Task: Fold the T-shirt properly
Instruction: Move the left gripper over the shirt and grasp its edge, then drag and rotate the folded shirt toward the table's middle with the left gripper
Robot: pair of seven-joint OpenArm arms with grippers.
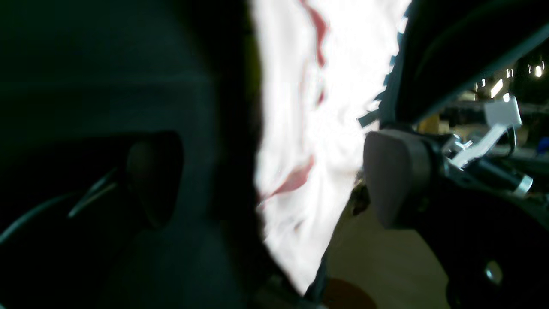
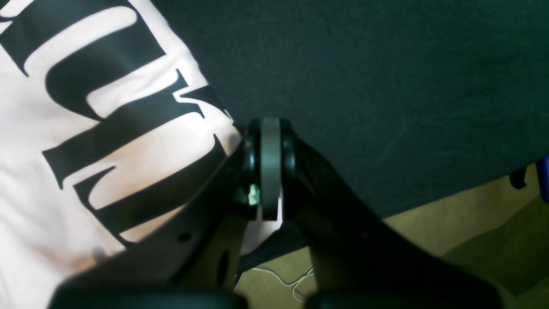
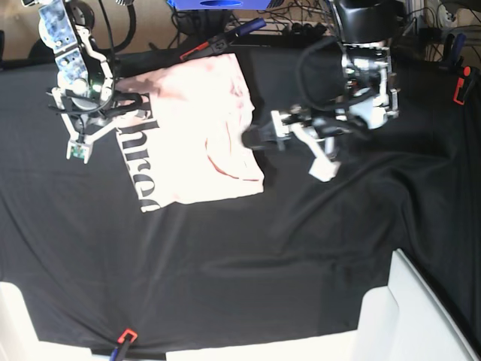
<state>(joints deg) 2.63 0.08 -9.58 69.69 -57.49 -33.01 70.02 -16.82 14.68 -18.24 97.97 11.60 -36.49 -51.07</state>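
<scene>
Lying partly folded on the black-clothed worktop (image 3: 225, 271), the pink T-shirt (image 3: 199, 120), lettered strip turned up along one side. Just beside that lettered edge near a corner, the right claw (image 2: 270, 167), pads pressed together on the cloth, likely to carry the edge over for the next fold. Hovering spread wide just beside the opposite edge, the left claw (image 3: 263, 138), nothing between its pads (image 1: 396, 176), shirt straight ahead of it; probably lining up for a grasp.
</scene>
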